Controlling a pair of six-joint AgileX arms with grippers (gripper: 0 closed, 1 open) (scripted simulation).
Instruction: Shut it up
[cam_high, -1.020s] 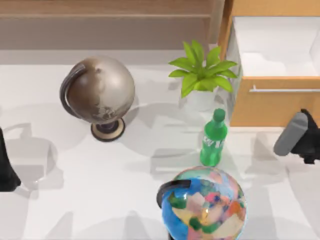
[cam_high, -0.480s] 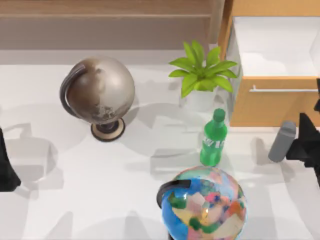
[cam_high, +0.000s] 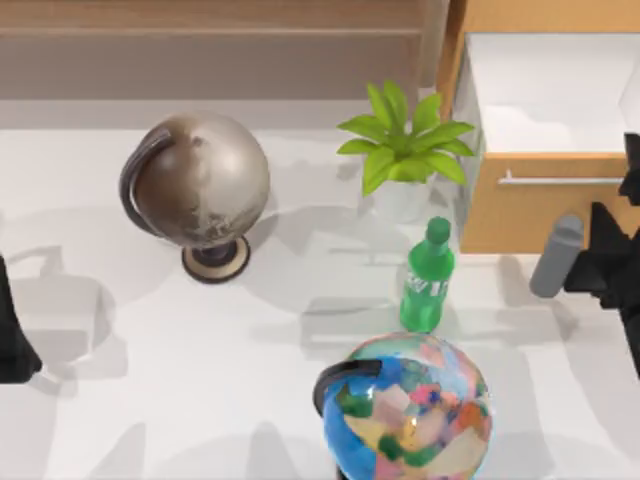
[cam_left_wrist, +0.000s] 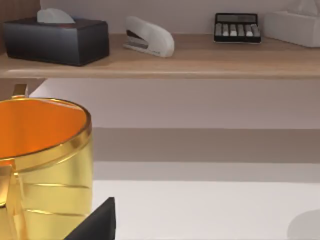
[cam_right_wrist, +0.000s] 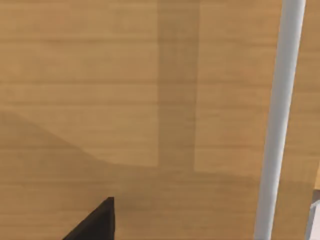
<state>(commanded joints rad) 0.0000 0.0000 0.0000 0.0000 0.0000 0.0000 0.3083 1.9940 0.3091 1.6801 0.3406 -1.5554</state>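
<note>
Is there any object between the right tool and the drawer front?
Nothing visible. The right tool sits just before the drawer front at the table's right; the right wrist view shows bare wood and handle close. The green bottle stands aside.

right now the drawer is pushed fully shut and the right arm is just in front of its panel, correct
Not quite. The drawer is pulled open: the top view shows its white inside behind the front panel with the silver handle. The rest holds: the right gripper sits just in front of that panel.

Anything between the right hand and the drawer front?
Nothing. In the top view the right hand sits close before the drawer front; the right wrist view shows bare wood panel and the handle.
</note>
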